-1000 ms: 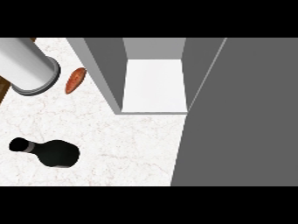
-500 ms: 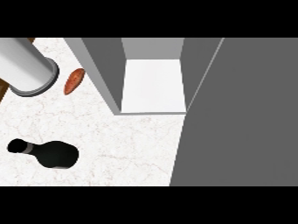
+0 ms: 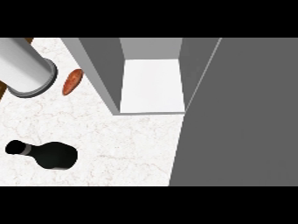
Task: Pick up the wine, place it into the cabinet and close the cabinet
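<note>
The wine bottle stands on the surface; it is probably heavy, smooth and fragile, best held around its body. No hand is visible, so its state cannot be told.

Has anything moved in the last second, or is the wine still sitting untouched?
Nothing visibly changed. The wine still stands on the counter, the cabinet is still open, and no robot hand has come into view.

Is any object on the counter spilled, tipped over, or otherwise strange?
Nothing stands out. The black wine bottle stands on the white marble counter, no spill around it. The grey cabinet is open. No hand shows.
</note>
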Available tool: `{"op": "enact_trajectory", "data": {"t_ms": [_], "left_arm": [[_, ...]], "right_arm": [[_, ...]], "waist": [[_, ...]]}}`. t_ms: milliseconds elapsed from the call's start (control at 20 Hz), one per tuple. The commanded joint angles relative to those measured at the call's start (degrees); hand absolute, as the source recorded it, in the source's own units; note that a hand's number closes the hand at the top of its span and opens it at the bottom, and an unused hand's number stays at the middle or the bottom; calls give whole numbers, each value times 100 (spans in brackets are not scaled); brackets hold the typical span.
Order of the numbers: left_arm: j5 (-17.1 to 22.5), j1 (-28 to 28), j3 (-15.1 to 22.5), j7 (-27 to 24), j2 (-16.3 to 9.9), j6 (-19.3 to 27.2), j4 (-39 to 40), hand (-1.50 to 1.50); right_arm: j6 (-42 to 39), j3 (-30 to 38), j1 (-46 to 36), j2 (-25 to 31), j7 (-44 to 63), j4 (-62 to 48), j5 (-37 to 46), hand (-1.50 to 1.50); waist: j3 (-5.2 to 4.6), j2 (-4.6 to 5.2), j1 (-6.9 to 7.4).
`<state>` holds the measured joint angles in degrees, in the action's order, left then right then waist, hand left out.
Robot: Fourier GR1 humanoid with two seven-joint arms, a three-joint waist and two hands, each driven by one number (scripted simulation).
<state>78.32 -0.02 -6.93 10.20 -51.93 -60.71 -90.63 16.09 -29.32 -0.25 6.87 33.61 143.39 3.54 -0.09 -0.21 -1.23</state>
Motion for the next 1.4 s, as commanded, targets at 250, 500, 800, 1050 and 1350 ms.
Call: {"op": "enact_trajectory", "data": {"t_ms": [250,500,800,1050,1350], "left_arm": [[-1416,43,-203,29,1177,-496,330,-150],[-1998,-355,-205,47,1577,-590,812,-150],[-3082,-480,-800,-247,2129,-1058,1343,-150],[-3728,-795,-1237,-567,2210,-1631,2160,-150],[-4846,-1100,-1482,-891,2713,-1703,2570,-150]], "right_arm": [[372,-369,57,308,738,1141,866,-150],[577,-596,71,404,549,1041,1013,-150],[622,-491,115,683,329,1013,724,-150],[826,-639,-340,661,615,891,897,-150],[972,-600,-415,797,481,751,783,-150]], "waist": [[-6,-26,44],[-4,-18,-11],[-2,-4,2],[-19,0,-31],[-25,19,-95]]}}
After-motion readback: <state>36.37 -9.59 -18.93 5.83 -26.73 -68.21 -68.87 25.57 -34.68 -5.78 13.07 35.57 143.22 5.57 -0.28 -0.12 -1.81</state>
